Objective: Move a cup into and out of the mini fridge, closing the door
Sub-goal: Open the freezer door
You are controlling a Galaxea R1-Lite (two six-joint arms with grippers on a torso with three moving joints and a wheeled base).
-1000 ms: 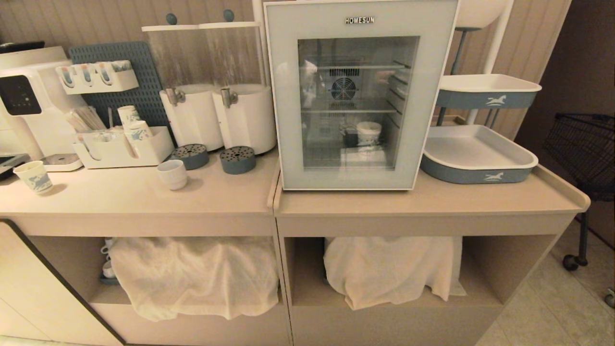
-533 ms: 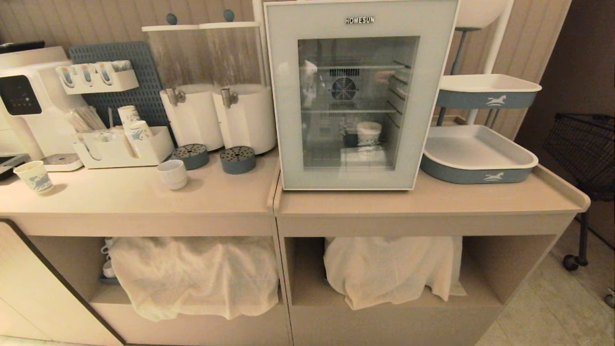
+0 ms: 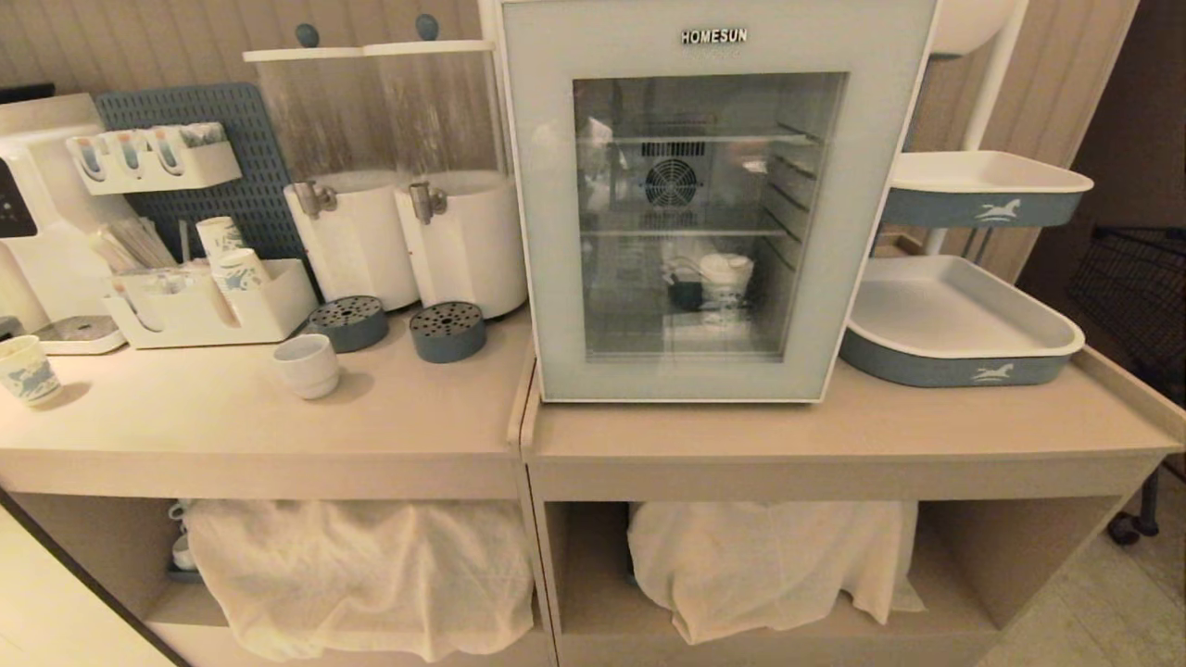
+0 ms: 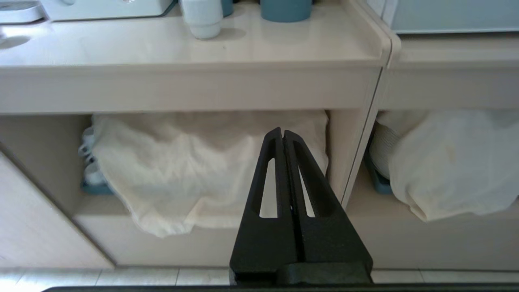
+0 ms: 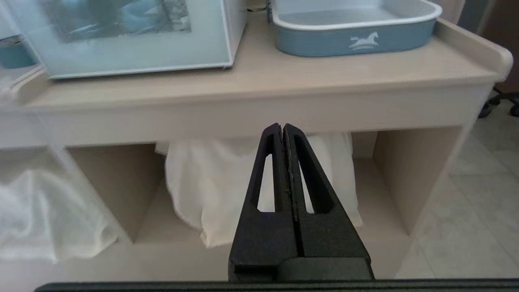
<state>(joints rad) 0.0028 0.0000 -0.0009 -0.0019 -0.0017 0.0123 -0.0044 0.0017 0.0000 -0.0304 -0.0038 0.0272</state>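
1. While neither arm shows up in the head view, both wrist cams do the job: the left gripper has its jaws pressed fully together, holding nothing and touching nothing, hanging out in front of the open cabinet shelf below the counter.
2. Same deal for the right gripper: jaws closed tight, empty, sitting low in front of the right cabinet bay.
3. One cup, the small plain white one, stands upright on the left counter, just in front of the two round blue-grey drip trays and well left of the fridge.
4. One mini fridge on the right counter section, and the door is closed flat. Through the glass you can see two wire shelves, the rear fan, and some pale round container on the fridge floor, can't really tell what it is.
5. Two white drink dispensers side by side, right up next to the fridge's left side.
6. One patterned paper cup sits alone at the far left edge; two more stand in the white organizer.
7. Two blue-and-white trays to the right of the fridge, one above the other.
8. Two white cloths hang over the lower shelves, one per bay.
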